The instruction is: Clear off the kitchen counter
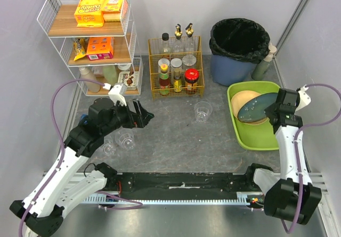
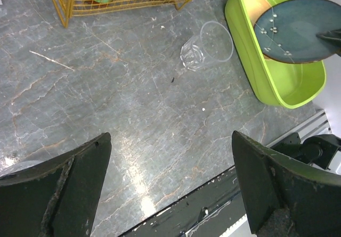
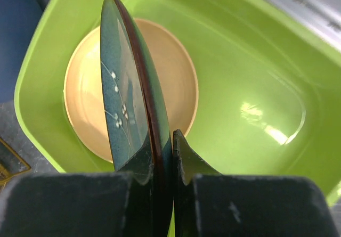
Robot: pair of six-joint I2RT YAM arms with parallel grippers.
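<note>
The bench [image 1: 176,141] is lying flat across the middle of the top view, a dark grey slab mottled like stone. In the left wrist view pale and rust-coloured veins are running through it, and small specks are showing on it. Its long axis is running left to right, from the white wire shelf rack [image 1: 90,40] at the upper left to the lime-green tray [image 1: 256,136] at the right.

A yellow wire rack of bottles [image 1: 176,66] and a blue bin with a black liner [image 1: 240,45] are standing along its far edge. One clear glass [image 1: 202,111] is standing near the centre, and two more glasses [image 1: 126,139] are sitting at the lower left under the left arm.

The left fingers [image 1: 141,114] are hanging spread wide apart over bare bench, holding nothing. The right fingers [image 3: 178,157] are pinching the rim of a blue-green plate [image 3: 120,88], which is tilting over a tan plate [image 3: 170,72] inside the tray.
</note>
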